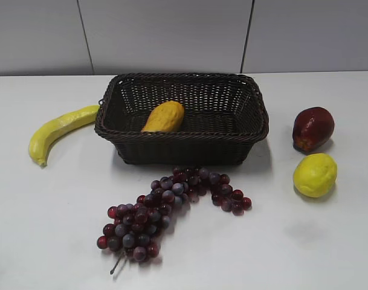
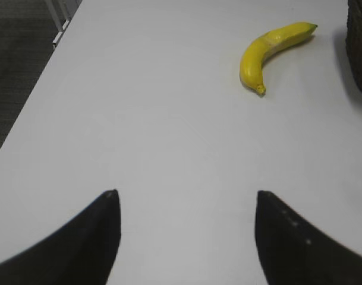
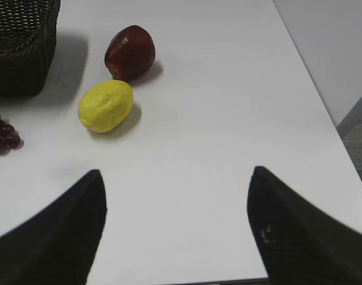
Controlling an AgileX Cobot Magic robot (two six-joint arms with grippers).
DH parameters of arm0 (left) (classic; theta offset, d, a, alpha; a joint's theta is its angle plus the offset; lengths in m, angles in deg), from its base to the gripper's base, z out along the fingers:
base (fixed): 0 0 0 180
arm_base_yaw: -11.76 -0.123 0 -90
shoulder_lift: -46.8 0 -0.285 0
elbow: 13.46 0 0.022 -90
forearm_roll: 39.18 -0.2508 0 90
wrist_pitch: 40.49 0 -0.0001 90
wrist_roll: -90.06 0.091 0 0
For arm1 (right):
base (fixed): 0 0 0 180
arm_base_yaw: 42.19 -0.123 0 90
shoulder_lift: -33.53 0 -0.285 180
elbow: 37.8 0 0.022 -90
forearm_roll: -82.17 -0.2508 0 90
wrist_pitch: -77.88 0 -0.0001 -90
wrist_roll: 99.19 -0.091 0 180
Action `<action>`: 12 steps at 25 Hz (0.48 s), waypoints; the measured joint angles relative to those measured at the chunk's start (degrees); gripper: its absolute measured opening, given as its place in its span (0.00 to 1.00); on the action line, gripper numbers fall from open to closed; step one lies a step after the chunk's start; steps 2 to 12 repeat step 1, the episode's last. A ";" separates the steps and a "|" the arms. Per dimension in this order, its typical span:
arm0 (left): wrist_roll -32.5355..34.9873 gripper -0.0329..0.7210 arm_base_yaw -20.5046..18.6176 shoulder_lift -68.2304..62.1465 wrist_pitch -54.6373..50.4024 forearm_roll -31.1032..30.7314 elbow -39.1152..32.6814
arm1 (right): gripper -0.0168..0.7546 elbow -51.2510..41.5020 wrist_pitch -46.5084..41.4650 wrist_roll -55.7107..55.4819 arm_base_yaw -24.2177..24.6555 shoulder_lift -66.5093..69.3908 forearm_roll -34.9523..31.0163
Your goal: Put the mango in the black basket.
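- We see a white table (image 1: 329, 254) filling most of the exterior frame, with pale grey wall panels (image 1: 165, 33) across the top.
- The black basket (image 1: 256, 124) sits at the centre of the frame, on the table.
- The mango (image 1: 164, 116) lies inside the basket, in its left half, tilted.
- A bunch of dark red grapes (image 1: 165, 205) sprawls below the basket, near its front wall.
- A yellow banana (image 1: 60, 130) curves at left, its tip just beside the basket.
- A red apple (image 1: 313, 128) sits at right, a yellow lemon (image 1: 315, 174) just below it.
- In the left wrist view we see the left gripper (image 2: 186, 205) spread wide and empty; dark floor (image 2: 17, 65) shows at upper left.
- The right gripper (image 3: 176, 184) is likewise wide open, holding nothing.
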 joint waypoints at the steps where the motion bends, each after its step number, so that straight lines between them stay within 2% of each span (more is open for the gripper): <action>1: 0.00 0.73 0.00 0.00 0.00 0.00 0.00 | 0.76 0.00 0.00 0.00 0.00 0.00 0.00; 12: 0.00 0.73 0.00 0.00 0.00 0.00 0.00 | 0.76 0.00 0.00 0.00 0.00 0.00 0.00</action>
